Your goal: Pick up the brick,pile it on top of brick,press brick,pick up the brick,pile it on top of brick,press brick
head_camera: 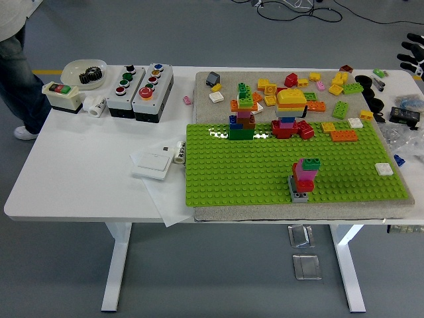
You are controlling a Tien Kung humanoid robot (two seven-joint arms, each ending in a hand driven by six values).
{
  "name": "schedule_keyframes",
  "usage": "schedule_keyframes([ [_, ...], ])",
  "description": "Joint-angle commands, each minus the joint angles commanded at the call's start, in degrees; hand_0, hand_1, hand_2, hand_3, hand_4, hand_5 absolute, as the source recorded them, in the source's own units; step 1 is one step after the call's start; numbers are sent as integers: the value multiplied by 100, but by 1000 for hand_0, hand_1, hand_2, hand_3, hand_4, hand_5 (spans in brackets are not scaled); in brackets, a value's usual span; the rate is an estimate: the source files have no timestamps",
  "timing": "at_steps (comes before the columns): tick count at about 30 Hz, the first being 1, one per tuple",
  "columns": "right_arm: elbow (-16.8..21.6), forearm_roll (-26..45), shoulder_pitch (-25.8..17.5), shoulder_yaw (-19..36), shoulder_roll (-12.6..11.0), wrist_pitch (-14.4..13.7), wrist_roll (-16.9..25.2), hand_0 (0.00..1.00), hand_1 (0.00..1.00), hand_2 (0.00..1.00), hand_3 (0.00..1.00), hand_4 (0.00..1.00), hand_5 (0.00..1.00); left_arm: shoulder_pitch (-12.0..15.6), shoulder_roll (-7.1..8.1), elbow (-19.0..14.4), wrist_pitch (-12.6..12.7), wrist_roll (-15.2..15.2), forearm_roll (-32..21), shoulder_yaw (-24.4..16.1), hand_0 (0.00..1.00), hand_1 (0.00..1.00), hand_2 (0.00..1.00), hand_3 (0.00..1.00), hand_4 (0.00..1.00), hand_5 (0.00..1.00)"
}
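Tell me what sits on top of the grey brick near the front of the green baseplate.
On the grey brick stands a stack: red, pink, then a green brick on top. Its studs underneath are covered.

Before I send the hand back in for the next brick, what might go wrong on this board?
1. The near brick stack is tall and narrow on the green baseplate; an off-centre press may tip it.
2. Loose bricks lie crowded behind the baseplate, so the fingers could snag a neighbour.
3. The right hand sits at the far right edge, beyond black parts it might brush on re-entry.
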Motion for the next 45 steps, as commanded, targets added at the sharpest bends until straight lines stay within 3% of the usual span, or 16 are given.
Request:
schedule_keyframes([
  [13,-28,673,-180,293,-58,123,28,852,807,848,855,998,802,-99,34,0,14,-17,-16,28,822,711,594,532,525,508],
  [22,-84,886,-243,322,-19,-54,153,871,823,866,867,998,821,-117,50,0,5,0,32,18,820,709,593,531,524,509],
  [45,-68,910,-328,305,-103,-136,90,879,828,889,895,998,821,-127,73,0,31,51,606,-308,812,706,591,531,522,509],
])
